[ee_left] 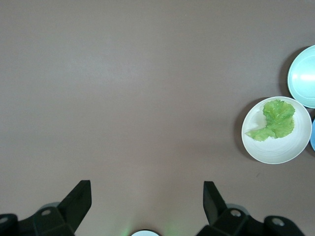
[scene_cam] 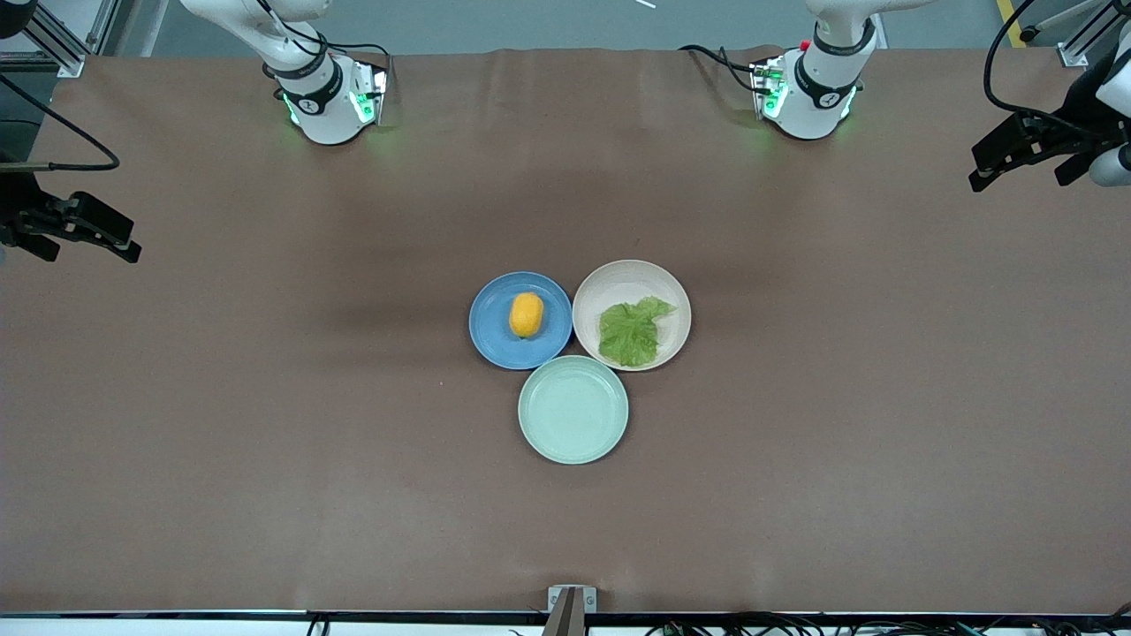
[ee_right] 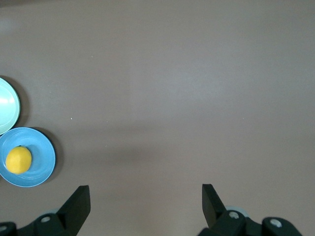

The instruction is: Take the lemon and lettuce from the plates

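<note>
Front view shows the table (scene_cam: 265,442) with both arms parked wide. The blue plate (scene_cam: 491,340) and beige plate (scene_cam: 632,276) touch at centre, the mint plate (scene_cam: 573,442) nearer the camera. Left end effector (scene_cam: 1025,159) hangs spread over its table end, right end effector (scene_cam: 84,234) likewise. For the lettuce (scene_cam: 631,331), come down low and pinch a raised edge; for the lemon (scene_cam: 527,314), straddle the short axis.

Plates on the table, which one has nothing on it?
The mint-green plate, nearest the front camera. The blue plate holds the lemon; the beige plate holds the lettuce.
</note>
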You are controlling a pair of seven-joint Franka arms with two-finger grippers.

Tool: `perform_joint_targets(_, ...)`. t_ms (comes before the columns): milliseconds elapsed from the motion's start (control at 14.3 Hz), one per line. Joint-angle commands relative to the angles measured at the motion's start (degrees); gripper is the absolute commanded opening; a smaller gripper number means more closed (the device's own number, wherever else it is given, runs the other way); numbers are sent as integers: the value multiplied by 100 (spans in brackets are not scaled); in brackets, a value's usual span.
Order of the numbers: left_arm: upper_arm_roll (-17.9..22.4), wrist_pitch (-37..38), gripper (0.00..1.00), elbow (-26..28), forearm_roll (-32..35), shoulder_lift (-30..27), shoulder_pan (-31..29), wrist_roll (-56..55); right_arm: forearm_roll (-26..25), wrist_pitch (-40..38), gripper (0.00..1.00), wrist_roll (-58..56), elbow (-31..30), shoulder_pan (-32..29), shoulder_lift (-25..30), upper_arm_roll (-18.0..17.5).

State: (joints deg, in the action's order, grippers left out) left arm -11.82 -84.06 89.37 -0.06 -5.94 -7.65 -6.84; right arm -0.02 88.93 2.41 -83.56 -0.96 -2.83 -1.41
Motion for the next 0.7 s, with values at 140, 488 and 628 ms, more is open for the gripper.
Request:
perform_joint_targets(140, -5, 13, 100, -148, 14, 49, -44, -1, -69, 36, 100, -4, -134, -62, 134, -70)
perform_joint_targets(488, 4, 13, 100, -227, 14, 242, -27, 25, -69, 36, 100, -4, -134, -62, 125, -70)
perform_joint_targets(628, -13, -31, 100, -192, 32, 409, 9, -1, -42, 36, 100, 22, -117, -53, 117, -70)
